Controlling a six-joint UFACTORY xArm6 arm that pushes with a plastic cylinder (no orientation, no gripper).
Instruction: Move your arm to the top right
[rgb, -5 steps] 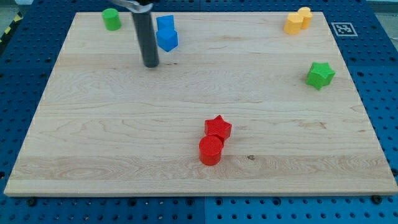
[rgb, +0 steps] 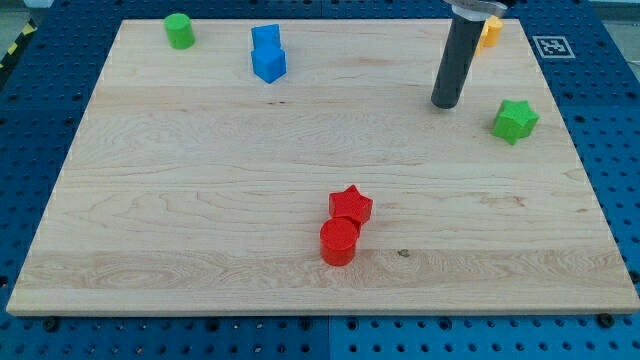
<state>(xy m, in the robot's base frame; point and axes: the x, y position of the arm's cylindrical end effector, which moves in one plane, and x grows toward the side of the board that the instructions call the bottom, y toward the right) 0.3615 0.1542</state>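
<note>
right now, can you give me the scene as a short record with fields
tip: my tip on the wooden board, upper right area
nearest block: green star block, to the tip's right, apart
partly hidden: yellow block behind the rod, shape unclear
top left: green cylinder block, two blue blocks touching
bottom centre: red star block touching red cylinder block

On the worktop (rgb: 180, 200), my tip (rgb: 445, 103) stands toward 1 o'clock, with the green star (rgb: 514, 120) near it at 3 o'clock and the yellow block (rgb: 490, 32) behind the rod at 1 o'clock. The green cylinder (rgb: 179, 30) sits far toward 11 o'clock. At its 3 o'clock two blue blocks (rgb: 268, 54) touch. The red star (rgb: 350, 206) touches the red cylinder (rgb: 338, 241), toward 6 o'clock.
</note>
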